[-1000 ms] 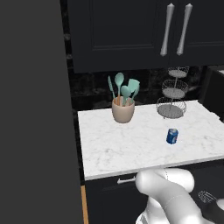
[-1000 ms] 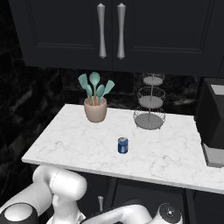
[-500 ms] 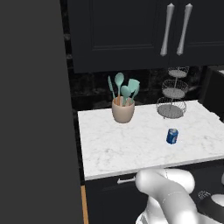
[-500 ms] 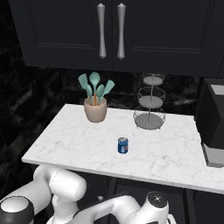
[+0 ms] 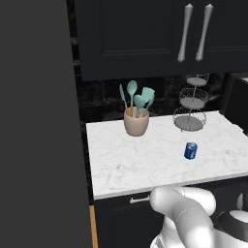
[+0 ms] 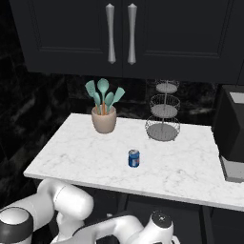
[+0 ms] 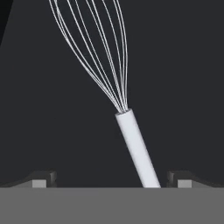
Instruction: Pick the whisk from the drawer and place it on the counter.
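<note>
In the left base view the arm (image 5: pixel 186 218) rises at the lower right, elbow bent, its far end dipping below the counter (image 5: pixel 160 157) edge and off the frame bottom. On the counter stand a crock of teal utensils (image 5: pixel 136 116) at upper centre, a wire stand (image 5: pixel 191 104) to the right, and a blue can (image 5: pixel 190 150) nearer the front. In the right base view the arm (image 6: pixel 66 209) comes from the lower left and folds low across the bottom, its wrist (image 6: pixel 159 226) down in front of the counter (image 6: pixel 190 171). In the hand view the whisk (image 7: pixel 131 135) lies on the dark drawer floor (image 7: pixel 48 131), wires fanning toward the top, handle slanting to the bottom centre. The gripper (image 7: pixel 112 178) is spread wide, one fingertip (image 7: pixel 41 178) at each side, with the handle end between them, untouched.
</note>
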